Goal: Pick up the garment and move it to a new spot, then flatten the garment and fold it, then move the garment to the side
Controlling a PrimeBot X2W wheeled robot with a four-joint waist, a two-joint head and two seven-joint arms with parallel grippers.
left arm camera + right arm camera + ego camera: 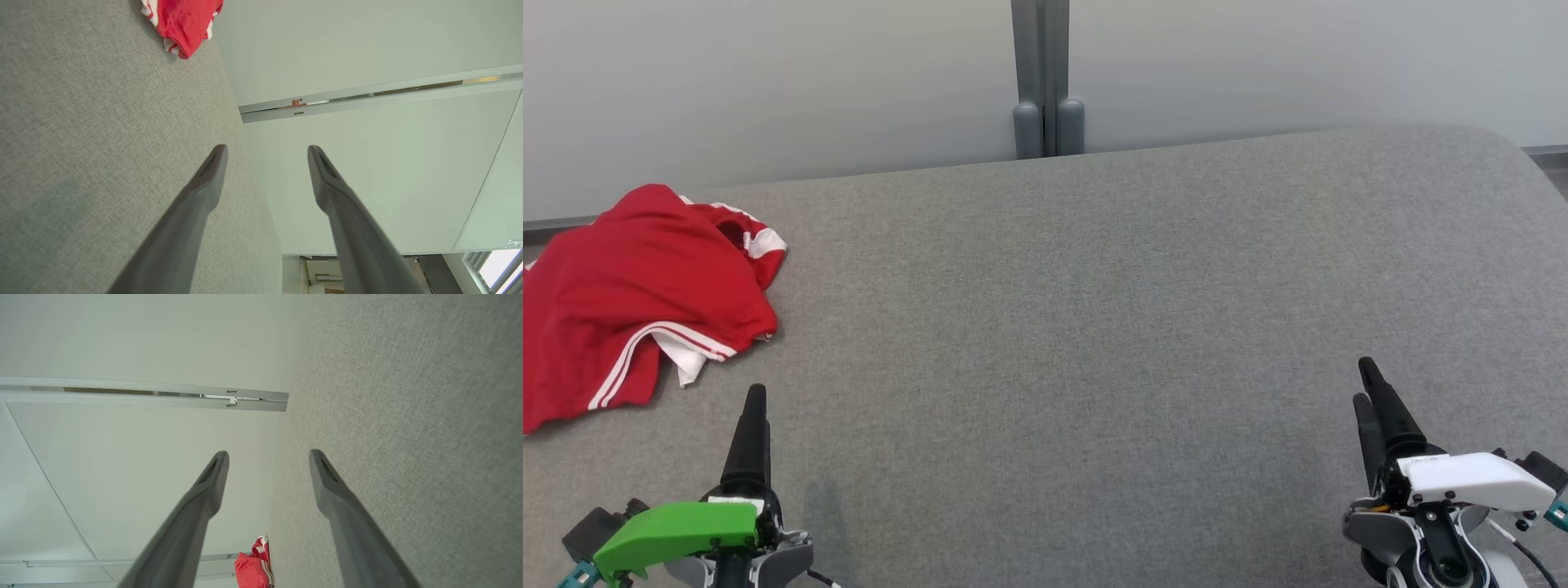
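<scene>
The garment [637, 286] is red with white stripes and lies crumpled at the far left of the grey padded table [1094, 327]. A corner of the garment [184, 24] appears at the top of the left wrist view, and the garment [253, 567] is small at the bottom of the right wrist view. My left gripper [756, 400] stands open near the front left, a short way in front of the garment and apart from it. Near the front right, my right gripper [1365, 382] is open too, far from the cloth. Both hold nothing. Open jaws show in each wrist view: left gripper [267, 150], right gripper [268, 455].
A pale wall [768, 82] runs behind the table, with a grey post [1045, 82] at its middle. The table's far right corner [1503, 155] is rounded. A wide stretch of bare grey cloth lies between the two grippers.
</scene>
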